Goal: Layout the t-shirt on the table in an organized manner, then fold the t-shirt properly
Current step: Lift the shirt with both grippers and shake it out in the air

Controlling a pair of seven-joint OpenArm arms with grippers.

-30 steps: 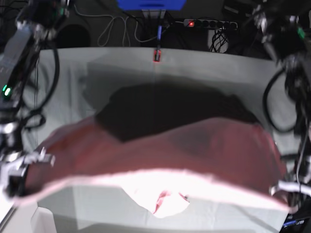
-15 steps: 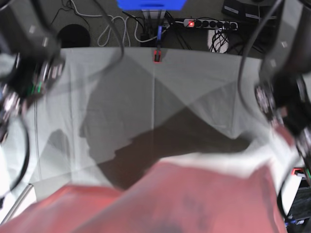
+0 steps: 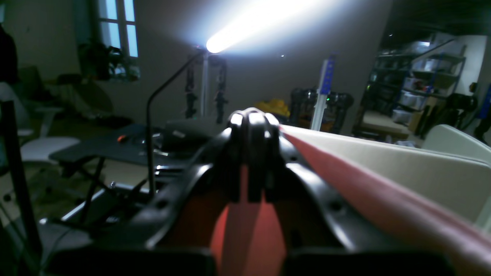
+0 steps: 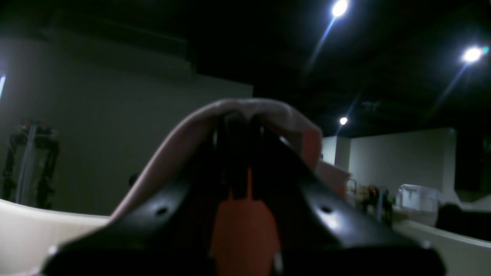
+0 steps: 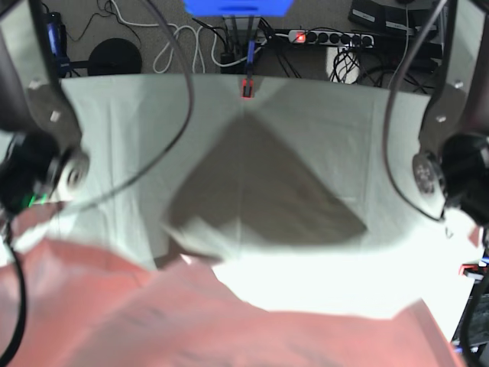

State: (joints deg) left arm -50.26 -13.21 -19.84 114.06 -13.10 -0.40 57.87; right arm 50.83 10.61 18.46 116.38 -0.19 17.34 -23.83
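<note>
Both pincers were pressed together on the t-shirt (image 5: 229, 321), each pinching its own bit of the pink cloth. In the left wrist view the left gripper (image 3: 251, 122) had its fingertips closed on a fold, and from that pinch the shirt ran away to the view's right as one taut pink band. In the right wrist view the right gripper (image 4: 239, 115) was likewise shut, with a hump of pale pink cloth draped over its tips.

The shirt was held up in the air between the two arms, well above the table (image 5: 306, 130), which lay spread beyond it with a dark shadow across its middle. In the base view the cloth filled the lower part of the picture, close to the camera and blurred (no lettering or sleeve could be made out, so which edge was pinched could not be told).

The relation that mattered: the shirt's long stretched edge ran across from one pincer to the other, side to side, and the table lay below and ahead of that edge. Neither arm looked nearer; laying it out would probably call for both to carry the edge forward and down together, keeping it taut.
</note>
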